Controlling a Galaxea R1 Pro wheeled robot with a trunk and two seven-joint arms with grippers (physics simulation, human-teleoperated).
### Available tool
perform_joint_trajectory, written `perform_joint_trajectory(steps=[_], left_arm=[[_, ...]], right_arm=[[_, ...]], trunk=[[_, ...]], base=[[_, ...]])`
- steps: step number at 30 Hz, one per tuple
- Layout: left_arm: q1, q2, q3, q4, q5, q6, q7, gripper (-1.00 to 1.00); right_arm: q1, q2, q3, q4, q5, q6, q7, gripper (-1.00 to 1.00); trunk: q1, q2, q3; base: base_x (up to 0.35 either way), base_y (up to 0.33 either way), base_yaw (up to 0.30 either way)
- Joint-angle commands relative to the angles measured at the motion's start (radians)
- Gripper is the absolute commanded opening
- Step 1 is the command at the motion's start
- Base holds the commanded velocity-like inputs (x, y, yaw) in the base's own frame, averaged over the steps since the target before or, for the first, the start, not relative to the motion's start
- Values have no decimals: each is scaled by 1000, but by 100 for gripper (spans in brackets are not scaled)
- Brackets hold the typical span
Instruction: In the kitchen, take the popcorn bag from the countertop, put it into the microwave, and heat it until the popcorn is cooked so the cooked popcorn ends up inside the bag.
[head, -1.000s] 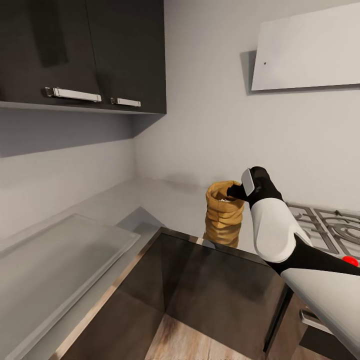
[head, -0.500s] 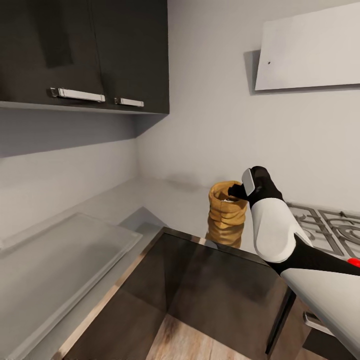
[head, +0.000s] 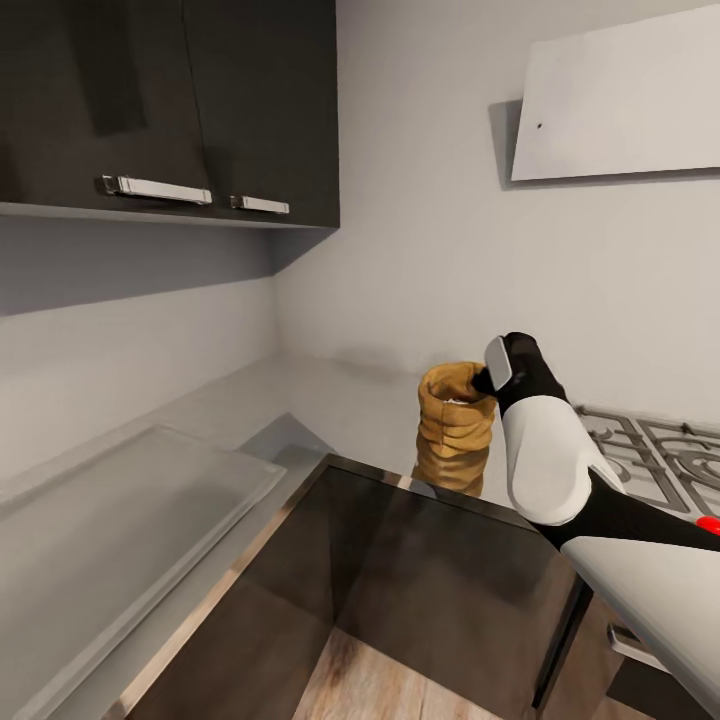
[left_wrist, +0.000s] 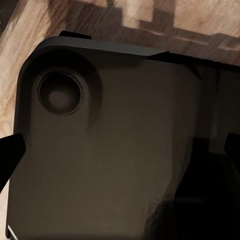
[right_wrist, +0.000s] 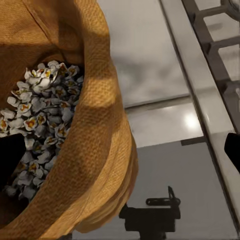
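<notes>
Popcorn bag (head: 453, 428): 1, upright on countertop (head: 330, 395); right gripper (head: 487, 381) straddles rim.

The grey countertop (head: 330, 400) runs into the corner below the dark wall cabinets and bears the popcorn bag (head: 452, 428), which stands upright near its front edge. A steel gas hob (head: 655, 450) is set into the worktop just beside the bag, and a pale flat tray-like panel (head: 120, 510) lies on the left run.
</notes>
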Motion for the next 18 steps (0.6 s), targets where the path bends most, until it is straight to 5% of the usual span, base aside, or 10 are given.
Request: perform_joint_trajectory(steps=[1,18], left_arm=[[0,0,1,-1,7,-2,-1,100],[0,0,1,-1,7,-2,-2,100]], right_arm=[[-1,1,-6,-1,0,3,1,100],[-1,1,-7,9,-20,-5,0,100]], trunk=[[0,-1,-1],[0,-1,-1]], base=[[0,0,0],[-47,45,0]])
